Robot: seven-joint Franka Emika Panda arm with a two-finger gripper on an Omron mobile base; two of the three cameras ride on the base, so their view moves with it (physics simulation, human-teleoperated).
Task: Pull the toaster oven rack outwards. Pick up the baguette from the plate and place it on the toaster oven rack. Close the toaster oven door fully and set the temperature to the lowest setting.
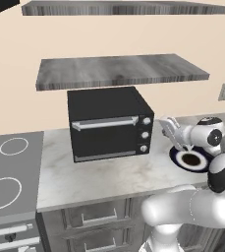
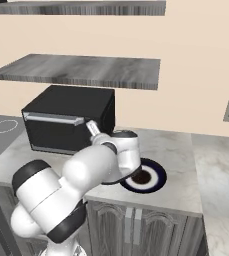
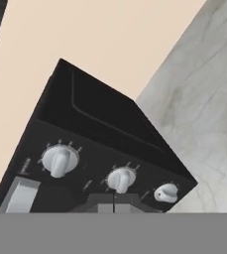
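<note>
White arm bent over the counter (image 1: 109,179), closed end effector (image 1: 166,123) level beside the temperature (image 1: 146,121), toaster oven door (image 1: 106,137) shut

No readable text, brand, number or sign anywhere. Around the three knobs (image 3: 120,179) on the toaster oven (image 1: 109,123) control panel, only short pale tick marks, without digits or words. Left of the top knob (image 3: 59,159), one small pale mark, too blurred to read.
</note>
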